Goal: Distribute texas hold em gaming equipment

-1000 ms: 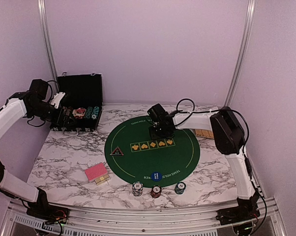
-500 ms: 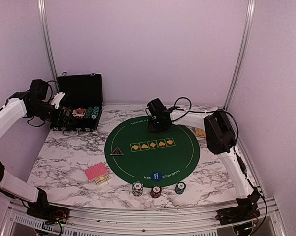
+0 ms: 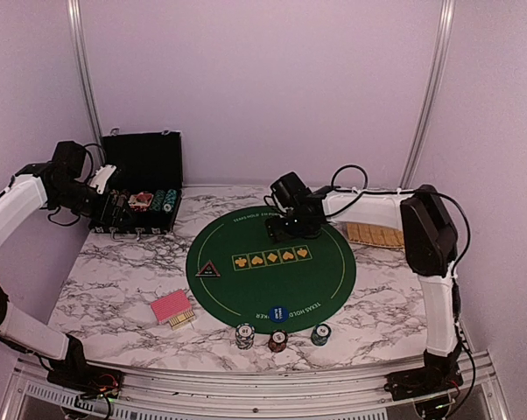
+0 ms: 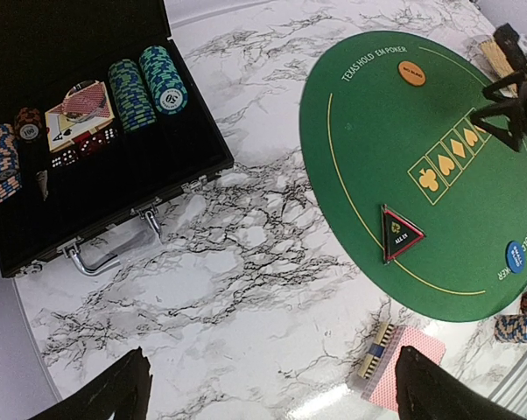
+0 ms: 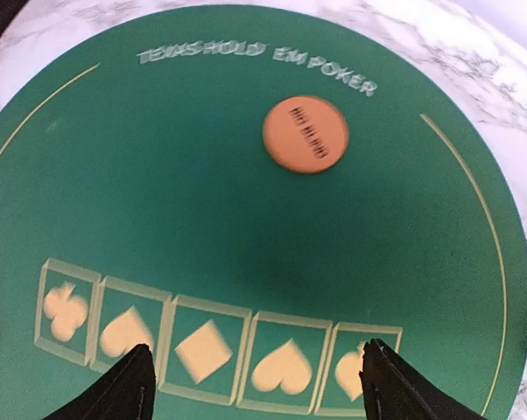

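the right gripper (image 5: 256,354) hangs over the far side of the mat (image 5: 150,184), spread wide and empty. the orange button (image 5: 305,134) lies flat just under the printed title, clear of the gripper, likely its seat opposite the blue button (image 3: 279,313). the left gripper (image 4: 272,389) hovers wide apart, holding nothing, beside the case (image 4: 185,166), probably because the teal chips (image 4: 150,83) inside come next. three chip stacks (image 3: 277,339) sit on the desk (image 3: 115,280) at its near edge.
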`<action>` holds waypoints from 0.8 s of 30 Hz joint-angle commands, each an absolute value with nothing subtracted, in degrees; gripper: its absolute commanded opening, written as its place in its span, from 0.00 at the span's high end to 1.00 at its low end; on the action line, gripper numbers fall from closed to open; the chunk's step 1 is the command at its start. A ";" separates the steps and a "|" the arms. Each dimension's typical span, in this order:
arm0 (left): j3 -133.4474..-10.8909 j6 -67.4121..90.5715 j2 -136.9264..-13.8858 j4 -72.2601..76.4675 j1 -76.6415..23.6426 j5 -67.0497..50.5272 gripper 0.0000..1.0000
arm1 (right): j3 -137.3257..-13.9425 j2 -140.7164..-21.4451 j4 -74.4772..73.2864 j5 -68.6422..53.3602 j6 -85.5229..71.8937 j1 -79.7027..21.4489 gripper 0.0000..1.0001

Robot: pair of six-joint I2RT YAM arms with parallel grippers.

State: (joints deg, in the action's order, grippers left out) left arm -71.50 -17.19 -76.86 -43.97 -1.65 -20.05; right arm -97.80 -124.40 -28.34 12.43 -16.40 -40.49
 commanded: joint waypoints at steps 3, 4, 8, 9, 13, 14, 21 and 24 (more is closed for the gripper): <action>-73.38 -17.67 -76.36 -45.52 -1.42 -20.48 0.01 | -81.66 -111.08 -28.28 1.45 -12.23 -48.63 0.20; -73.45 -17.67 -76.40 -45.53 -1.48 -20.48 0.01 | -79.58 -109.70 -28.78 0.74 -11.83 -49.60 0.20; -73.43 -17.78 -76.37 -45.61 -1.47 -20.58 0.01 | -73.39 -105.61 -29.92 -2.18 -9.53 -53.39 0.21; -73.46 -17.76 -76.38 -45.62 -1.47 -20.68 0.01 | -72.69 -105.16 -30.25 -2.35 -9.11 -54.04 0.21; -73.24 -17.73 -76.20 -45.78 -1.48 -21.02 0.01 | -72.55 -105.53 -31.93 -2.03 -8.26 -54.99 0.22; -73.21 -17.75 -76.13 -45.79 -1.43 -21.04 0.01 | -72.90 -105.89 -32.35 -1.89 -8.01 -55.12 0.22; -72.62 -18.29 -75.71 -46.14 -1.49 -21.34 0.01 | -74.49 -109.12 -34.16 -0.53 -6.77 -57.69 0.22; -72.48 -18.40 -75.70 -46.27 -1.44 -21.54 0.01 | -74.46 -110.08 -34.36 -0.26 -7.05 -58.10 0.23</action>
State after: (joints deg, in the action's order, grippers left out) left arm -71.53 -17.43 -76.86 -44.36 -1.65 -20.53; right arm -72.55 -108.14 -32.75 -0.97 -7.73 -56.69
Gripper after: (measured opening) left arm 0.989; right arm 0.781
